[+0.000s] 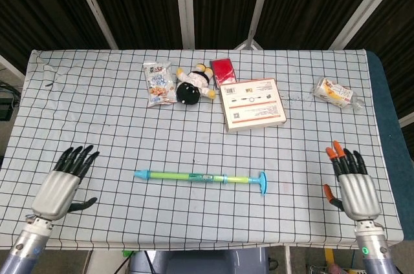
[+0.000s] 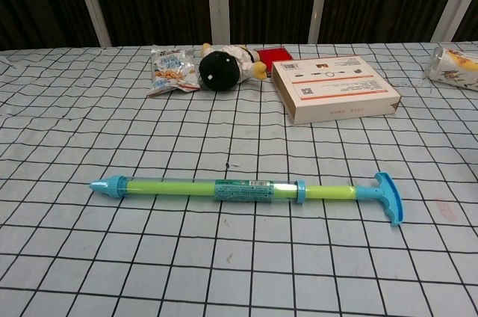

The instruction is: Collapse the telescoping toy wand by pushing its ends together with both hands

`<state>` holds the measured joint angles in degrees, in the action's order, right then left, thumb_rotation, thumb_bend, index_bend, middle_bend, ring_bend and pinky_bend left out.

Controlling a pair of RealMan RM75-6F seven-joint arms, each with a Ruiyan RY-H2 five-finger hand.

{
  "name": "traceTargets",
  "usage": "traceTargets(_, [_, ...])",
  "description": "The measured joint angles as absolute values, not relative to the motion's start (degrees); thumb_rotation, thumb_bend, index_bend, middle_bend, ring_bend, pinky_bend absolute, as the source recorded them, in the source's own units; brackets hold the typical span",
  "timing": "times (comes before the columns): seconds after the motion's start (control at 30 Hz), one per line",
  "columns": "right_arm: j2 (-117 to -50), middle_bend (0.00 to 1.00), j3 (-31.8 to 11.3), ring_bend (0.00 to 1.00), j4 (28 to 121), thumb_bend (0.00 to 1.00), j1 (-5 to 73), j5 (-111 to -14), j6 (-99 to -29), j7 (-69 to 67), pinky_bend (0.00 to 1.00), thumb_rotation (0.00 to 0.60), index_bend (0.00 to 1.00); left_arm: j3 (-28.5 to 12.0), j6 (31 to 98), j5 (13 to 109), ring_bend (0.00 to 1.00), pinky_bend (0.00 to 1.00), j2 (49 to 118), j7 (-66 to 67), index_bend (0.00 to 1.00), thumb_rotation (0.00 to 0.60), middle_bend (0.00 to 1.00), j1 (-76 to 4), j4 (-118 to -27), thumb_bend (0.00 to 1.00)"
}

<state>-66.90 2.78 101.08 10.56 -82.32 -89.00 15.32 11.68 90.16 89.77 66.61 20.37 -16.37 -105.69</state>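
Checked table (image 1: 97, 106), wand (image 2: 246, 190) untouched, wrists cropped

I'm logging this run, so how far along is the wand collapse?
Done: nothing visibly confirms a full collapse; the toy wand lies alone with green rod showing before its T-handle. In hand: nothing; the left hand and right hand sit open near the table's front corners. Left: maybe pushing that rod in.
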Motion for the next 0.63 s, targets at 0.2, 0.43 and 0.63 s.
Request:
traceTargets(0.2, [-65.36,0.0,4.45,0.0,92.55,0.43,3.87,-88.61,-99.08,7.37,0.0,0.6,0.0,13.48,99.98,93.87,0.0,0.0,65.88,14.26,0.05,0.6,0.0,-8.49,-97.2,0.17])
traceTargets(0.43, [-65.54,0.0,4.15,0.0,87.9,0.43,1.41,-90.7,-102.98,2.75,0.0,0.6,0.0,12.5,103.77,94.28,0.0,0.0,64.96,8.0,0.03,0.6,0.0,-5.3,-89.77,0.16])
traceTargets(0.63, [-65.53,0.0,3.0,0.0,89.13,0.43,0.86,-89.45,-99.96,2.67,0.0,0.6,0.0,10.58,101.02,92.7,0.0,0.0,64.56,5.46,0.03,0.6,0.0,-4.6,-89.22,0.16])
